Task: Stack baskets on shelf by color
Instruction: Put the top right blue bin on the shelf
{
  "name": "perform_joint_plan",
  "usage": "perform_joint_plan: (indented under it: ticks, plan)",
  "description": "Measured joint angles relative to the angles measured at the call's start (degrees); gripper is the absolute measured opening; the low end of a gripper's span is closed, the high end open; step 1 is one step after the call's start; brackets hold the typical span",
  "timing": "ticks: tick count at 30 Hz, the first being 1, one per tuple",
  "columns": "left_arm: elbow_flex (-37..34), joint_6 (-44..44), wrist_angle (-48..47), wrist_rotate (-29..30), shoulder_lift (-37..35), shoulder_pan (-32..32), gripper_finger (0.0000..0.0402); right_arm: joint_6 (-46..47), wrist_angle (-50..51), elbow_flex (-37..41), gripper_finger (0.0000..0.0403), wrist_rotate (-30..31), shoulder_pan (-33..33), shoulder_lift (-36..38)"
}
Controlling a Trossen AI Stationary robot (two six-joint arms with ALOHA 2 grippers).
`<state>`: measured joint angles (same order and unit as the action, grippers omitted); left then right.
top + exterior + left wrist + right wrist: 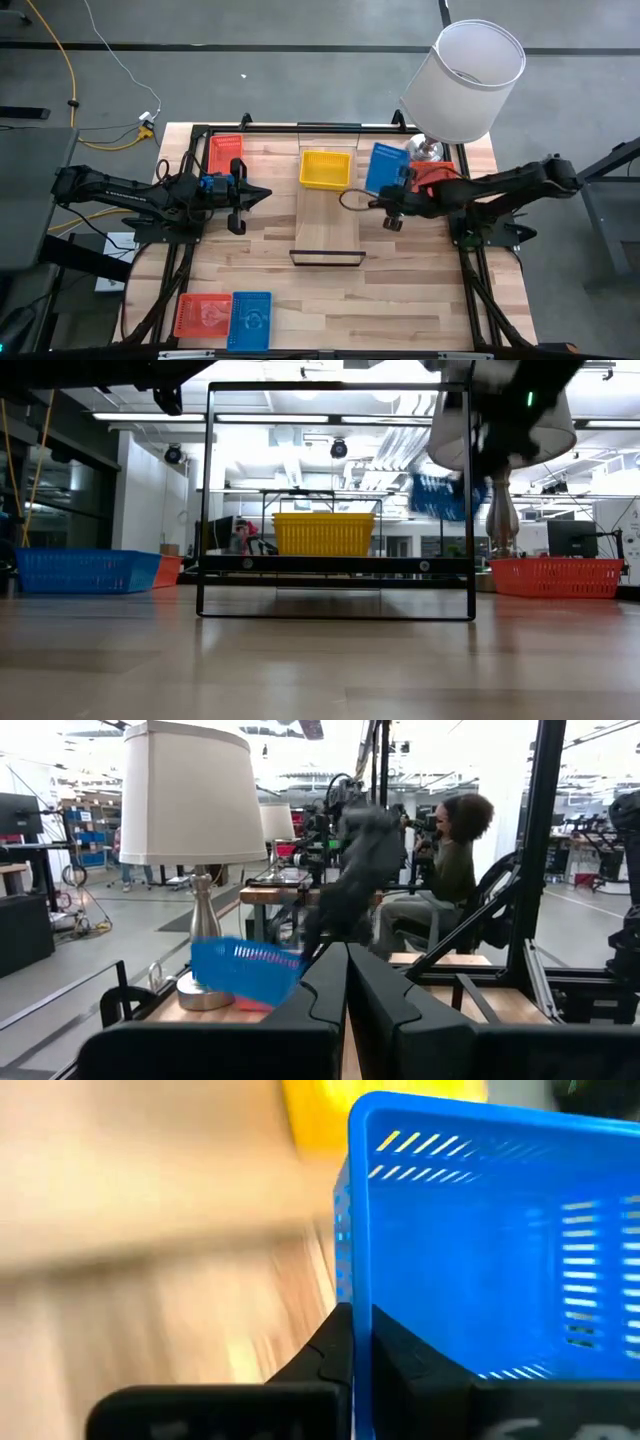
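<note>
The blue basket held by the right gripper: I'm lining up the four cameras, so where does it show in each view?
High view: blue basket right of the yellow basket, beside the lamp.
Low view: lifted, upper right, by the lamp.
Left wrist view: centre-left, in the air before the lamp base.
Right wrist view: fills the right half, rim pinched by the right gripper.
Shared landmark: the lamp.

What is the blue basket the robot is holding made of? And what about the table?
The blue basket in the right pincer looks like plastic: smooth, bright, with thin slots cut in its walls. The table looks like wood: pale planks joined side by side, with grain lines and a slight sheen.
</note>
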<state>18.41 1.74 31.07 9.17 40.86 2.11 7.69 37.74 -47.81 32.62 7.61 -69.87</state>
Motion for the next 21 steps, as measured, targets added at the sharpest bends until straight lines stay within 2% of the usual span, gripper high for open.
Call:
perform_joint_plan:
  ticks: [2, 4, 8, 10, 15, 21]
  plan:
    - [0.0, 0.0, 0.0, 0.0, 0.0, 0.0, 0.0, -3.4, -1.7, -2.8, 0.0001, 2.8, 4.0, 0.3]
    - [0.0, 0.0, 0.0, 0.0, 0.0, 0.0, 0.0, -10.9, -4.1, -5.6, 0.0001, 4.3, 7.3, 0.1]
    - [0.0, 0.0, 0.0, 0.0, 0.0, 0.0, 0.0, -35.0, -8.4, -10.8, 0.0001, -0.9, 11.2, -2.6]
    - [0.0, 0.0, 0.1, 0.0, 0.0, 0.0, 0.0, -43.0, -8.4, -13.6, 0.0001, -3.6, 11.1, -4.8]
    - [0.0, 0.0, 0.1, 0.0, 0.0, 0.0, 0.0, -52.0, -2.2, -22.2, 0.0, -8.5, 6.4, -10.8]
    - [0.0, 0.0, 0.0, 0.0, 0.0, 0.0, 0.0, -56.8, 6.9, -32.3, 0.0, -22.2, 1.1, -18.8]
